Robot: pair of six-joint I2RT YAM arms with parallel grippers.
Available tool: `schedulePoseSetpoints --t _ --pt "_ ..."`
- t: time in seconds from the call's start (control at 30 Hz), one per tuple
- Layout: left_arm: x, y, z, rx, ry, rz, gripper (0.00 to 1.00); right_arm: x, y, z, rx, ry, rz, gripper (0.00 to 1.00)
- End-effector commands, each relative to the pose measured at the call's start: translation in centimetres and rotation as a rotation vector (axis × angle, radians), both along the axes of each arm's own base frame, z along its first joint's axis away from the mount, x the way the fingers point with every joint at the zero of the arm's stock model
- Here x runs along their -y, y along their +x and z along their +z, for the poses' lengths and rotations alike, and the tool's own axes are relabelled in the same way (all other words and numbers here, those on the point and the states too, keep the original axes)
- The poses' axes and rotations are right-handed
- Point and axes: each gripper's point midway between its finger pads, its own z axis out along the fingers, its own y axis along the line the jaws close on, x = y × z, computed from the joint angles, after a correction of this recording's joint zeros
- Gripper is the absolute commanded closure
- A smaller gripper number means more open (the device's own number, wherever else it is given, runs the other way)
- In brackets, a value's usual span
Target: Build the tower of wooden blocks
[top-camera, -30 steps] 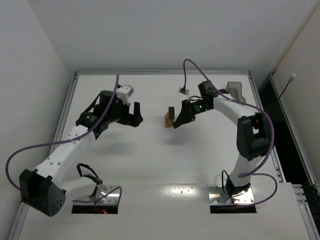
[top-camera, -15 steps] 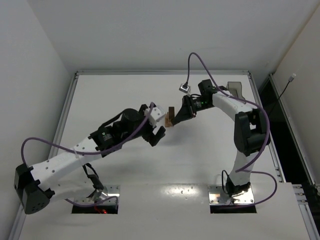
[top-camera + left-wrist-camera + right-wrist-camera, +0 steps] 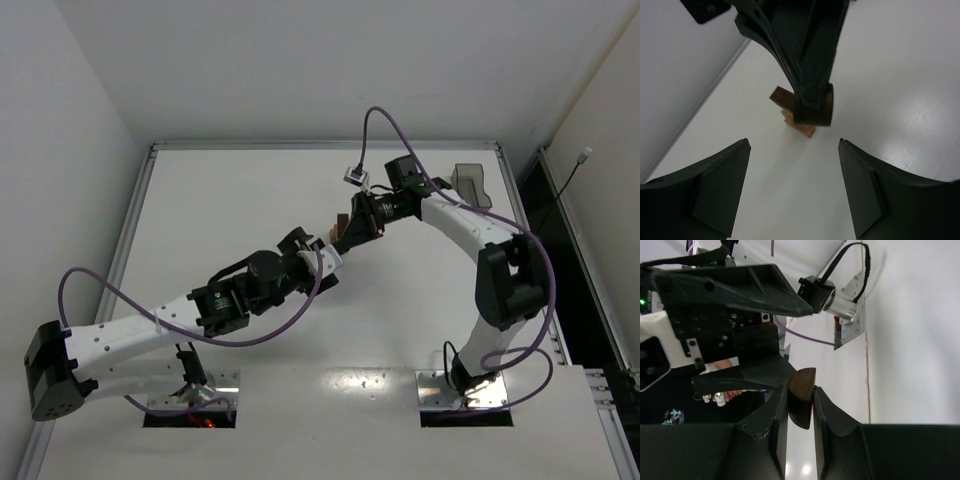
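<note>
The tower is a short column of light tan cubes with a dark brown block on top; it also shows in the top view. My right gripper hangs right over it, shut on a dark brown wood block with one rounded side, which also shows in the left wrist view. My left gripper is open and empty, high over the table just in front of the tower, and shows in the top view too.
A smoky translucent bin stands at the back right of the white table. The table's raised back rim runs some way beyond the tower in the left wrist view.
My left arm has swung from the left side to the table's middle, ending just in front of the tower. My right gripper has shifted slightly left, still holding its block.
</note>
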Motion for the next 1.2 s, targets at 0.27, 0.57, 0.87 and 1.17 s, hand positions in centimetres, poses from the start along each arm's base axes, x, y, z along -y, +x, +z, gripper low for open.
schedulePoseSetpoints --t 0.27,0.57,0.87,1.17 --pt "1.3 -0.2 4.8 0.137 -0.128 -0.008 0.32 -0.6 -2.7 3.7 0.036 0.141 0.130 1.00" --pt "2.2 -1.0 4.4 0.116 -0.136 -0.044 0.32 -0.8 -2.2 4.7 0.055 0.147 0.131 1.00" --pt "2.7 -1.3 3.1 0.091 -0.111 -0.064 0.34 -0.9 -2.1 5.2 0.065 0.151 0.132 1.00" --pt "3.0 -1.0 3.1 0.097 -0.120 -0.053 0.48 -1.3 -2.8 5.4 0.072 0.154 0.152 1.00"
